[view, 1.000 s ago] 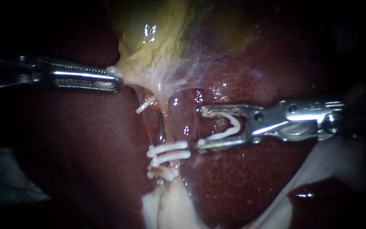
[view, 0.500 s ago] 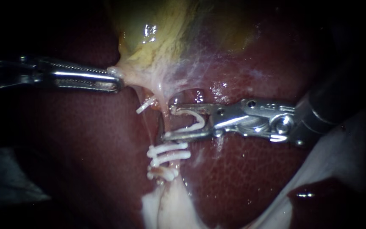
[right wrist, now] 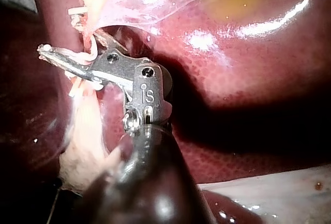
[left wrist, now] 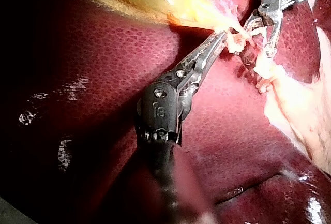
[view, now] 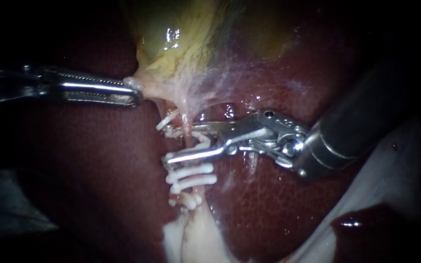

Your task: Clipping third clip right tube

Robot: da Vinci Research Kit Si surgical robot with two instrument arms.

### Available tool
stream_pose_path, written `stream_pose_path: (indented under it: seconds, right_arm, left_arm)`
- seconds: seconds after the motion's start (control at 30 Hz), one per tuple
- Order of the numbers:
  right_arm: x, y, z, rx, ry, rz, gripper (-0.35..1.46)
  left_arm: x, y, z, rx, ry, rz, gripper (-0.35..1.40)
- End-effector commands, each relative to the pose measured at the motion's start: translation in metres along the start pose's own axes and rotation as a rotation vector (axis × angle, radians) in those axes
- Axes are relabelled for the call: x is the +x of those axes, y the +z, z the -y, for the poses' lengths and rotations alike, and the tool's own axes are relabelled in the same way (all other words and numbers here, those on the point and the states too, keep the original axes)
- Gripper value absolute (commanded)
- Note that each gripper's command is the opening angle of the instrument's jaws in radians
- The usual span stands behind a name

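Observation:
The pale tube point(view: 187, 130) runs down from the yellow gallbladder point(view: 186, 44). My right instrument point(view: 167, 144) comes in from the right, and its jaws stand apart astride the tube. A white open clip point(view: 205, 141) is seated between them, just above two closed white clips point(view: 192, 175) on the same tube. My left instrument point(view: 133, 92) is shut on the gallbladder's lower edge and holds it stretched to the left. The left wrist view shows its jaws point(left wrist: 223, 36) clamped on that tissue. In the right wrist view the clip-bearing jaws point(right wrist: 58, 61) reach across the tube.
Dark red liver point(view: 278, 204) lies all around. Another white clip point(view: 167, 121) sits on a strand left of the tube, and one more point(view: 186, 199) lies lower down. Whitish tissue point(view: 191, 238) spreads below the clips and at the right point(view: 381, 195).
My right instrument has moved left with the clip, from beside the tube to astride it above the two clips. Its shaft now shows more. The left instrument has stayed put.

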Motion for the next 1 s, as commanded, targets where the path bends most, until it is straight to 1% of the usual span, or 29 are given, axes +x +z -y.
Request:
stream_pose_path:
  seconds: [0.03, 0.13, 0.23, 0.33, 0.4, 0.53, 0.63, 0.73, 0.8, 1.0]
  right_arm:
    - [0.0003, 0.0001, 0.0002, 0.003, 0.003, -0.004, 0.48]
    - [0.0012, 0.0001, 0.0007, 0.009, 0.008, -0.015, 0.46]
    - [0.0022, 0.0000, 0.0013, 0.018, 0.013, -0.038, 0.42]
    - [0.0028, -0.0002, 0.0020, 0.023, 0.017, -0.041, 0.34]
    - [0.0030, -0.0004, 0.0024, 0.025, 0.018, -0.041, 0.23]
    - [0.0034, -0.0010, 0.0030, 0.028, 0.021, -0.042, -0.13]
    - [0.0037, -0.0014, 0.0032, 0.030, 0.065, -0.042, -0.35]
    - [0.0038, -0.0016, 0.0033, 0.030, 0.078, -0.042, -0.35]
    - [0.0038, -0.0016, 0.0033, 0.018, 0.078, -0.044, -0.35]
    - [0.0038, -0.0016, 0.0033, 0.011, 0.078, -0.031, -0.35]
  left_arm:
    - [0.0000, 0.0000, 0.0000, 0.000, 0.000, 0.000, -0.35]
    - [0.0000, 0.0000, 0.0000, 0.001, 0.000, 0.000, -0.35]
    - [0.0000, 0.0000, 0.0000, 0.001, 0.000, 0.000, -0.35]
    - [0.0000, 0.0000, 0.0000, 0.001, 0.000, 0.000, -0.35]
    - [0.0000, 0.0000, 0.0000, 0.001, 0.000, 0.000, -0.35]
    - [0.0000, 0.0000, 0.0000, 0.001, 0.000, 0.000, -0.35]
    - [0.0000, 0.0000, 0.0000, 0.000, 0.000, 0.000, -0.35]
    - [0.0001, 0.0000, 0.0000, 0.000, -0.001, 0.000, -0.35]
    - [0.0001, 0.0000, 0.0000, 0.000, -0.001, 0.000, -0.35]
    - [0.0001, 0.0000, 0.0000, 0.000, -0.001, 0.000, -0.35]
